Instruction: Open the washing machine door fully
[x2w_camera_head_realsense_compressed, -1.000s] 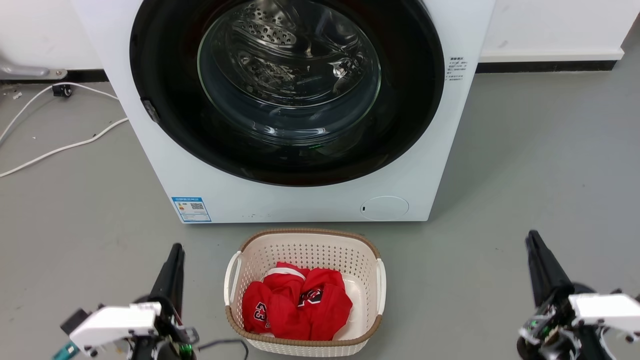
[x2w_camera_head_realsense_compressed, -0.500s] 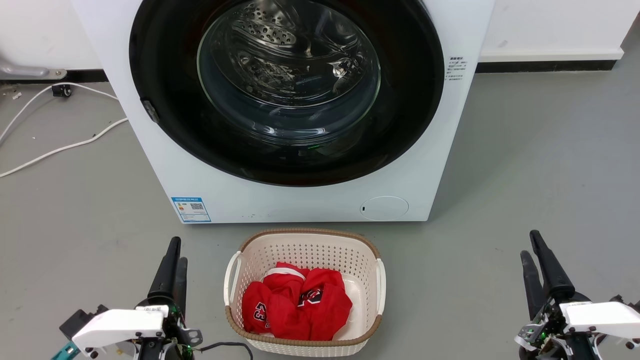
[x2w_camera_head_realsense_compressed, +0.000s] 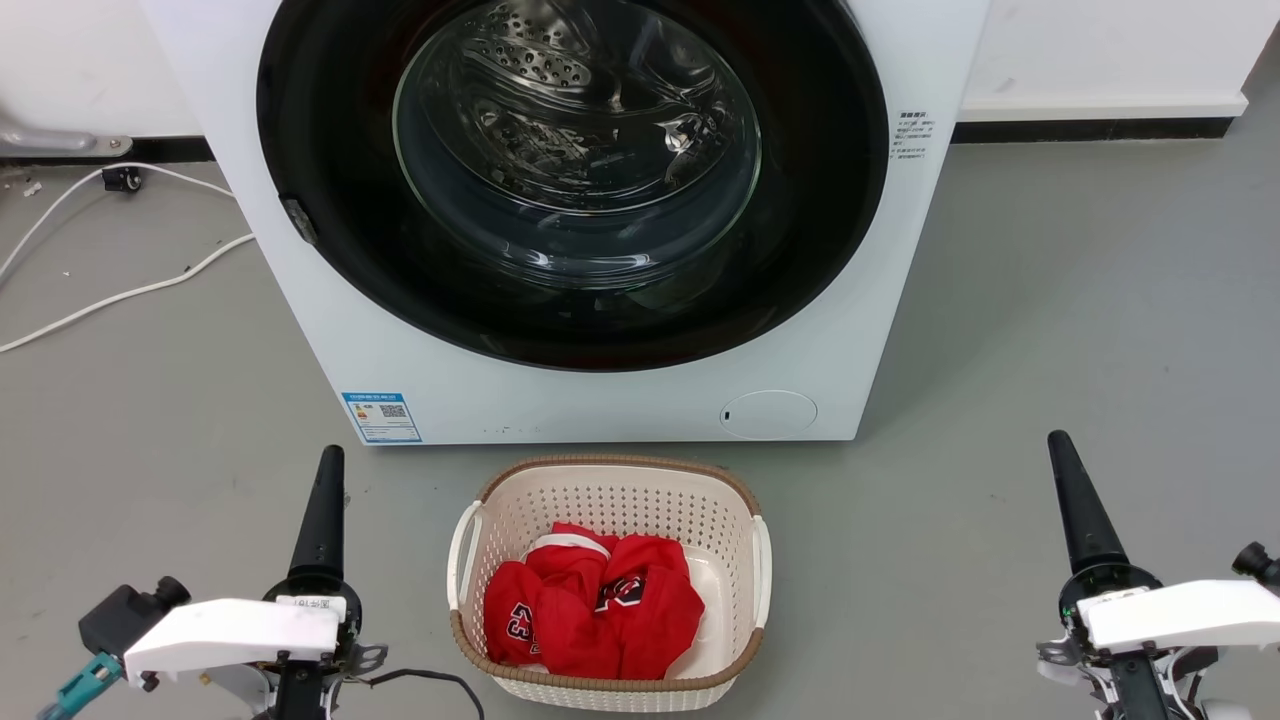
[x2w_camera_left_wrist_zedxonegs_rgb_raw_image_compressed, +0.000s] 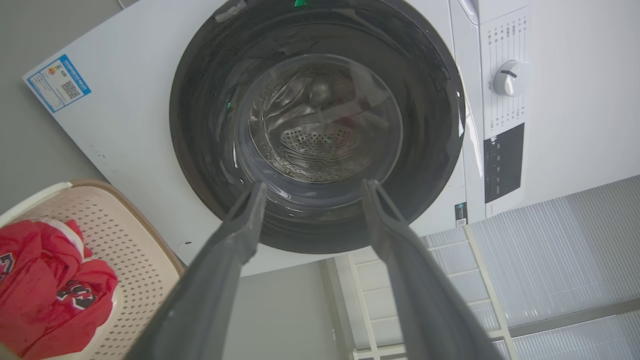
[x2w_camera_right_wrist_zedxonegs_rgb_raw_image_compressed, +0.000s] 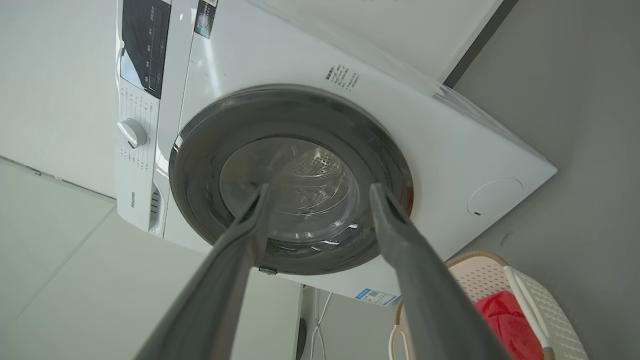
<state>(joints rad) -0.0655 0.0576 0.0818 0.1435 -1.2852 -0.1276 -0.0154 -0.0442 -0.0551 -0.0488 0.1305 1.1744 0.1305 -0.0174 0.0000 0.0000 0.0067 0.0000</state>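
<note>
The white washing machine (x2w_camera_head_realsense_compressed: 600, 410) stands at the far middle. The washing machine door (x2w_camera_head_realsense_compressed: 830, 220), a glossy black ring round a clear bowl, lies flush on its front, shut as far as I can judge. My left pincer (x2w_camera_left_wrist_zedxonegs_rgb_raw_image_compressed: 310, 186) and right pincer (x2w_camera_right_wrist_zedxonegs_rgb_raw_image_compressed: 320, 186) hover low at near left and near right, well apart from the machine, each spread wide and holding nothing. On the door's left rim sits a small grey tab (x2w_camera_head_realsense_compressed: 299, 222), which I take for the catch.

I judge the step in hand to be the approach. The left pincer is nearer the tab, so I should bring it up and away to hook a finger behind it. Then I pull toward me along an arc, the hinge seeming to be on the right. The gloss may slip, so I want a deep hook first.

The grey floor (x2w_camera_head_realsense_compressed: 1050, 330) looks smooth, and a white wall (x2w_camera_head_realsense_compressed: 1100, 50) runs behind. A pale basket (x2w_camera_head_realsense_compressed: 610, 468) of red clothing (x2w_camera_head_realsense_compressed: 600, 610) sits just in front of the machine. Whether the door will swing clear above it, I cannot tell. White cables (x2w_camera_head_realsense_compressed: 120, 295) trail at far left.
</note>
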